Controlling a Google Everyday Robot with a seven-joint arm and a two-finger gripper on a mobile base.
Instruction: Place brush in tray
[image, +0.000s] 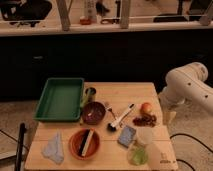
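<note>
The brush (121, 116) lies flat on the wooden table (130, 92), just right of centre. Its white handle points up and right and its black bristle head (112, 126) is at the lower left. The green tray (60, 99) sits on the table's far left corner with nothing in it. My white arm (187, 85) reaches in from the right. My gripper (170, 117) hangs by the table's right edge, well to the right of the brush and apart from it.
A dark maroon bowl (93, 112) stands between tray and brush, with a dark cup (90, 94) behind it. An orange bowl (84, 143) holds a black-and-tan scrubber. A grey cloth (54, 148), a blue sponge (126, 136), an orange fruit (146, 107), red bits (145, 120) and a clear cup (145, 136) lie around.
</note>
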